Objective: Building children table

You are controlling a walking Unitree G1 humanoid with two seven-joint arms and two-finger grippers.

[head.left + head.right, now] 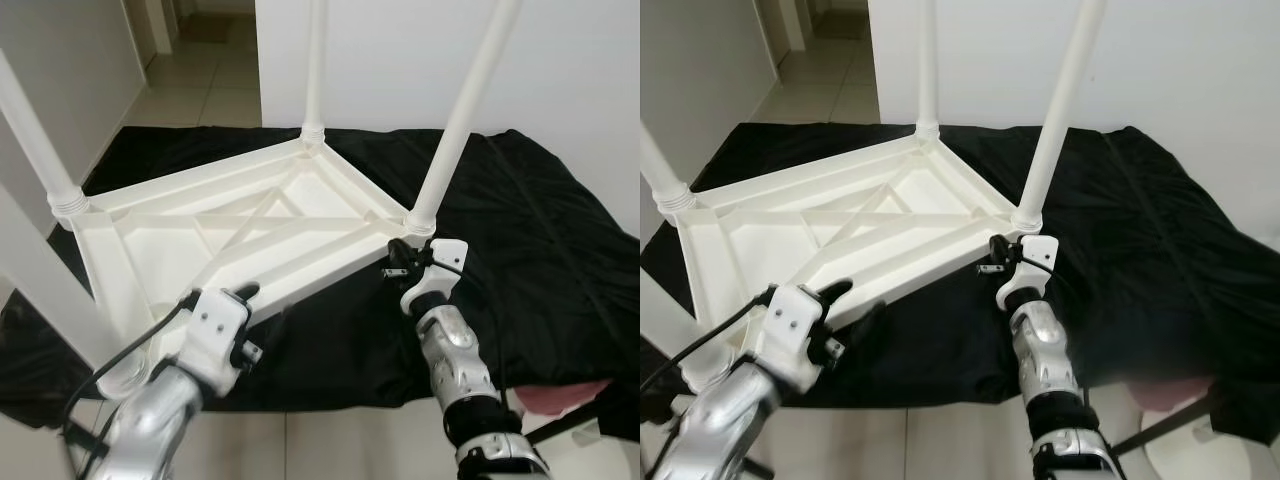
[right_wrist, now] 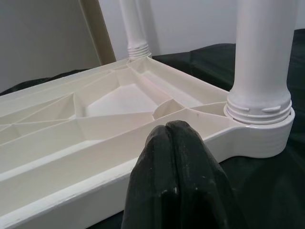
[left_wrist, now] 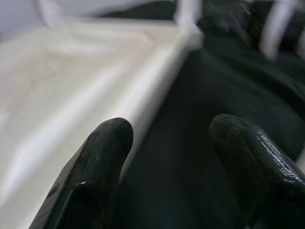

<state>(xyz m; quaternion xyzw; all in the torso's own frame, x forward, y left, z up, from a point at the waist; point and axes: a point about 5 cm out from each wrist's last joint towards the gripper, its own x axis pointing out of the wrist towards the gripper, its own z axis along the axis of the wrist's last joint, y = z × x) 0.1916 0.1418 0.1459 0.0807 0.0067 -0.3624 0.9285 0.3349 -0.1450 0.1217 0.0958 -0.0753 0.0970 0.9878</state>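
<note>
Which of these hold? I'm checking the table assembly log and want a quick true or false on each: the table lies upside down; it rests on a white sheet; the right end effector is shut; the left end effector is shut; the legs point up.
1. The table lies upside down. True.
2. It rests on a white sheet. False: the cloth under it is black.
3. The right end effector is shut. True: its fingers are pressed together beside the table's rim.
4. The left end effector is shut. False: its fingers stand apart by the table's edge.
5. The legs point up. True.
</note>
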